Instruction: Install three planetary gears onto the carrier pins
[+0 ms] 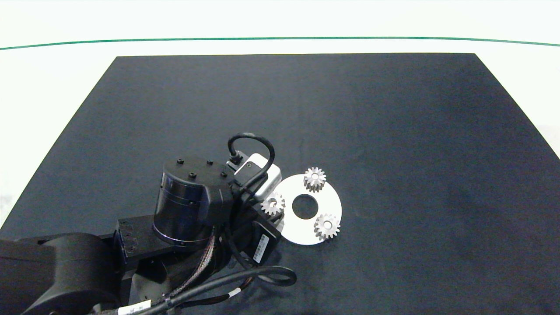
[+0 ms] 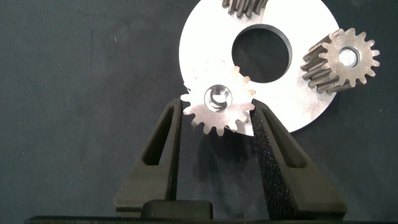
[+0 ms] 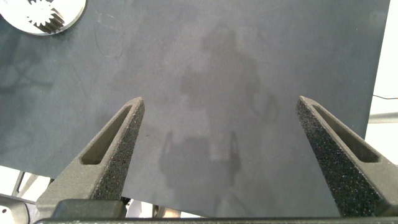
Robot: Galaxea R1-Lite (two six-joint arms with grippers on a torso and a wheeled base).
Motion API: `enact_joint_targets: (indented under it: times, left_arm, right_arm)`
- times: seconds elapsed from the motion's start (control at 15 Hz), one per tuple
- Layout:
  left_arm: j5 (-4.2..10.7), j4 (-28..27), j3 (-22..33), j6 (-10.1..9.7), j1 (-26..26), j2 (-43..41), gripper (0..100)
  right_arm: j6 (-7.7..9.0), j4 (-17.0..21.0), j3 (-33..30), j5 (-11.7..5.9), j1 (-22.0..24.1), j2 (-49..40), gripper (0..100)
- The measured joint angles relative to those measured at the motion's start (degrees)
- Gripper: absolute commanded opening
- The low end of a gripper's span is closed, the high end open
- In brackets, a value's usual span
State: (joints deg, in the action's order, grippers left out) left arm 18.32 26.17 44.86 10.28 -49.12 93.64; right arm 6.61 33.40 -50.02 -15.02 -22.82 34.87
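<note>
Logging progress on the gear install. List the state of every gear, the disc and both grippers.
Third gear: above the disc, between the left gripper's fingers.
Far gear: seated on the disc.
Near gear: seated.
White disc: flat on the mat.
Left gripper: closed around the third gear.
Right gripper: open, empty.

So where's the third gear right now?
In the head view the third gear is held above the disc's left edge, beside the centre hole, between the left end effector's fingers; the other two gears are already on the disc.

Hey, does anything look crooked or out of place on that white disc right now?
Nothing stands out. Three planetary gears sit around the white disc, the third between the left gripper fingers.
</note>
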Motion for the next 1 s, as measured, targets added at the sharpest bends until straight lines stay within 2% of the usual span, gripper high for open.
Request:
enact_joint_targets:
  times: [1.0]
  left_arm:
    - [0.02,0.4,1.0,-0.37,-0.4,1.6,0]
  right_arm:
    - [-0.05,-0.1,0.2,0.04,0.0,0.2,100]
